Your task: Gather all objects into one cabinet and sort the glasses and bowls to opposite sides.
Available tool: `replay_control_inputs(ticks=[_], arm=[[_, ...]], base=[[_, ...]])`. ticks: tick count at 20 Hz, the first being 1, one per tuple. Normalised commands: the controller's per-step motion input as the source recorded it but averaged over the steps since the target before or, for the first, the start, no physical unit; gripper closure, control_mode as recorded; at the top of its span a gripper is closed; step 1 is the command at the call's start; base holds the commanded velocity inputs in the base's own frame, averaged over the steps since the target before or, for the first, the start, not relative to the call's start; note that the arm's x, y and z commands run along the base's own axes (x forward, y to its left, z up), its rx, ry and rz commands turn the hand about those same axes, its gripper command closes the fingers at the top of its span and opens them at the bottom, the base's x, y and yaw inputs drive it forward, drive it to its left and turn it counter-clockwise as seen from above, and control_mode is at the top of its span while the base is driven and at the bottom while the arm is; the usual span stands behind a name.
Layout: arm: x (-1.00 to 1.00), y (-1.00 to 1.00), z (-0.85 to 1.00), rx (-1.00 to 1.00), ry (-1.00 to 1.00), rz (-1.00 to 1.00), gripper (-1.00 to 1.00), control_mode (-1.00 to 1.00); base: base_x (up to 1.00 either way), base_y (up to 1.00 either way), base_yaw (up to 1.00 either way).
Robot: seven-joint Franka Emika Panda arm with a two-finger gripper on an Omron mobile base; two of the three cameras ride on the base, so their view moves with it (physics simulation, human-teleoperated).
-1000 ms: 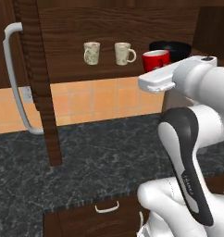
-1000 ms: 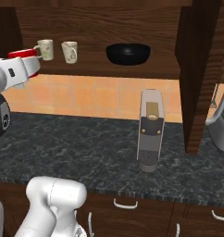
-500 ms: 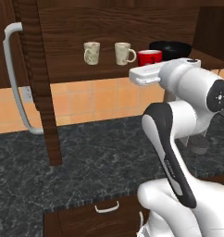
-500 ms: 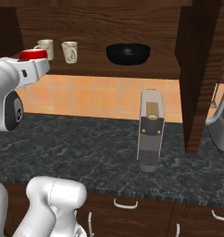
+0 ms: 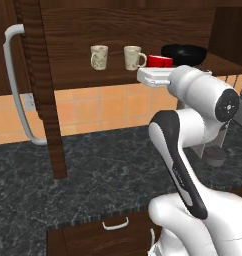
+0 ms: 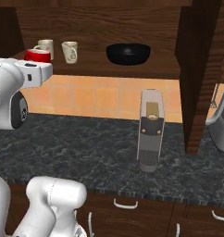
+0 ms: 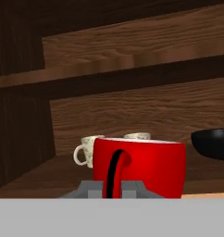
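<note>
Since earlier frame: arm swung toward cabinet, red cup point(image 5: 159, 61) carried from in front of bowl point(image 5: 184, 52) to shelf edge, closer to mugs.

Gripper point(image 7: 115, 185) clenched on red cup; handle crosses cup's near wall, lower centre of hand view.

Left base view: cup upper centre-right, just right of right mug point(image 5: 133, 57), left of bowl; left mug point(image 5: 99, 56) further left. Mugs and bowl on open cabinet point(image 5: 118, 30) shelf. Door handle point(image 5: 16, 85) at left edge.

Right base view: cup point(image 6: 37, 55) upper left, before mugs; bowl point(image 6: 128, 53) top centre, well apart.
</note>
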Motion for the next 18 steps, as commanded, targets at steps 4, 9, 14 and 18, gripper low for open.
replay_control_inputs(ticks=[4, 9, 14, 18], arm=[[0.13, 0.05, -0.44, 0.00, 0.00, 0.00, 1.00, -1.00], [0.25, 0.09, 0.05, 0.00, -0.10, 0.00, 1.00, -1.00], [0.41, 0.28, 0.15, 0.00, -0.08, 0.00, 1.00, -1.00], [0.45, 0.09, -0.02, 0.00, -0.01, 0.01, 1.00, -1.00]], base=[[0.00, 0.00, 0.00], [0.00, 0.00, 0.00], [0.00, 0.00, 0.00], [0.00, 0.00, 0.00]])
